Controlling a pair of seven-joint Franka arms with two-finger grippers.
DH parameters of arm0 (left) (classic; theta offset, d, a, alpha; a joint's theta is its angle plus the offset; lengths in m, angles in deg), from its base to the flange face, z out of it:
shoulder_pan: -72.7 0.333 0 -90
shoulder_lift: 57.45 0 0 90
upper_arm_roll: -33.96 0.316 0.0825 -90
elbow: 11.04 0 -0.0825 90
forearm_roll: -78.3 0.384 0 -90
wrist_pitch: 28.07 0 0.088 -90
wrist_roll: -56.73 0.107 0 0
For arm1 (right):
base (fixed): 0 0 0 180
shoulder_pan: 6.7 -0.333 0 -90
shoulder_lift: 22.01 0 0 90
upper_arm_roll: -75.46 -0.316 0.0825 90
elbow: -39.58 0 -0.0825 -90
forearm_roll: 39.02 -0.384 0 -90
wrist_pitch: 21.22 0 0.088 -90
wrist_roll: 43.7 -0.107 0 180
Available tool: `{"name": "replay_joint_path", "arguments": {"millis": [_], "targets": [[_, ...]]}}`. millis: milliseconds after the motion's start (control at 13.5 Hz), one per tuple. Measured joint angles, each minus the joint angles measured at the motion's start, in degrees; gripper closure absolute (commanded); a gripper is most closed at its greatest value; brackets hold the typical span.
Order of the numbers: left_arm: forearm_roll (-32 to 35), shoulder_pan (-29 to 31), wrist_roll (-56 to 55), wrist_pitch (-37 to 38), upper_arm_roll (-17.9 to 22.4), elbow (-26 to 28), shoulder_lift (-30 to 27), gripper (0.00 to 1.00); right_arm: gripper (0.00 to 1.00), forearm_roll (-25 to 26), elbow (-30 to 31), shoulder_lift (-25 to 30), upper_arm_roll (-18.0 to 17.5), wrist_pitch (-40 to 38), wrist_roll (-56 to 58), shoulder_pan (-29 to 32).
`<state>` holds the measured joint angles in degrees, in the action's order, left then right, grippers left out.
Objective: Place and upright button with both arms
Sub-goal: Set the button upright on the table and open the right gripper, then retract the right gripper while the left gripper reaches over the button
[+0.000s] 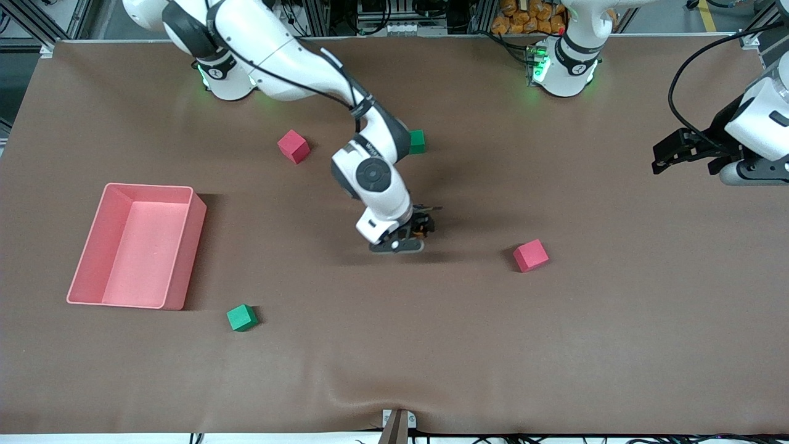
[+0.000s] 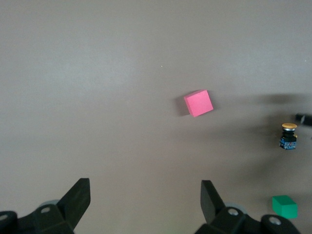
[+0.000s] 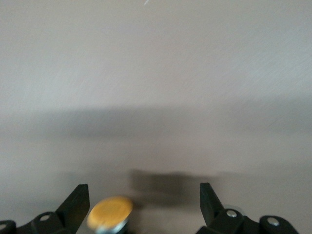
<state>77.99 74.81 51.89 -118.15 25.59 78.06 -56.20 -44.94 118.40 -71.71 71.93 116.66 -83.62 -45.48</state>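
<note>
The button [image 1: 420,233], an orange cap on a dark body, is at the middle of the table between the fingers of my right gripper [image 1: 424,223]. The right wrist view shows the right gripper [image 3: 145,204] open, with the blurred orange cap [image 3: 110,211] facing the camera close to one finger and apart from the other. In the left wrist view the button [image 2: 288,136] shows cap up, off toward the edge. My left gripper [image 1: 662,157] is open and empty, up over the left arm's end of the table; it also shows in the left wrist view [image 2: 146,195].
A pink bin [image 1: 148,186] stands toward the right arm's end. One red cube [image 1: 293,146] and one green cube [image 1: 417,141] lie near the bases. Another red cube [image 1: 530,255] lies beside the button, and another green cube [image 1: 241,317] nearer the camera.
</note>
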Motion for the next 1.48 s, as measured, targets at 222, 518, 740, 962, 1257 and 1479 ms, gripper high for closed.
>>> {"name": "replay_joint_path", "arguments": {"millis": [222,518,740,962,1257,1479], "targets": [[0.00,-0.97,0.25,0.00,-0.08,0.03,0.62,0.00,0.00,0.00,-2.36,0.09,0.21,0.01,0.06,6.84],[0.00,-3.08,0.27,-0.01,-0.49,0.08,3.09,0.00,0.00,0.83,-6.28,0.30,0.56,-0.07,1.53,15.27],[-1.81,-4.58,-0.57,-0.26,-1.10,-0.10,6.63,0.00,0.00,3.91,-10.04,0.64,0.98,-0.67,3.93,21.22],[-2.09,-8.76,-6.70,-0.69,-1.29,-2.79,11.16,0.00,0.00,9.41,-11.13,3.30,1.89,-3.71,9.56,25.23],[0.01,-16.10,-11.21,-0.52,-1.17,-6.80,17.33,0.00,0.00,9.73,-10.98,7.90,2.25,-8.51,20.04,31.11],[1.11,-19.20,-14.52,0.75,-1.07,-10.81,21.52,0.00,0.00,9.72,-8.50,11.23,2.22,-9.20,25.67,36.46]]}}
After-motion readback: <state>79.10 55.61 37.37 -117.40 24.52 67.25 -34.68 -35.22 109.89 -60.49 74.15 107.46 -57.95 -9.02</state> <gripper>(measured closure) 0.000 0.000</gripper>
